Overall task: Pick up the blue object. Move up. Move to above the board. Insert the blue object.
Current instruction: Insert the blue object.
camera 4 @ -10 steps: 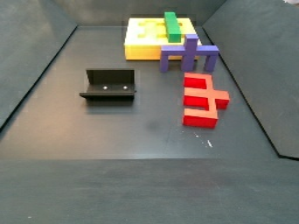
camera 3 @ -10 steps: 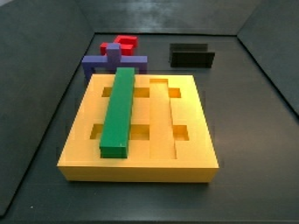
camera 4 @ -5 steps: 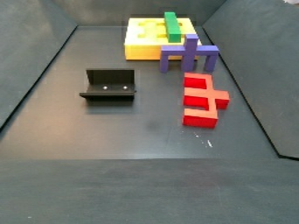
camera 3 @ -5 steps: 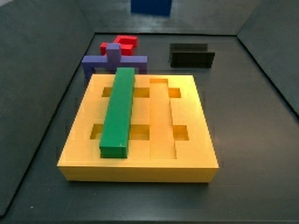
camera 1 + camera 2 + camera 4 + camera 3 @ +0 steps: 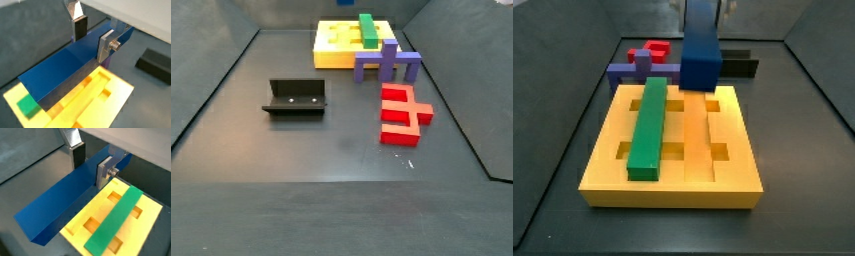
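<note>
Over the far end of the board point(image 5: 671, 178), the gripper point(image 5: 91, 35) has its jaws clamped on the blue object point(image 5: 70, 65), one silver finger point(image 5: 105, 172) flat against each long face in both wrist views. So the bar hangs level above the yellow block in a side view point(image 5: 700, 58), well clear of the slots. Green bar point(image 5: 648, 124) sits in its own slot alongside. Purple cross block point(image 5: 388, 63), red block point(image 5: 402, 112) and fixture point(image 5: 295, 98) rest on the tabletop.
</note>
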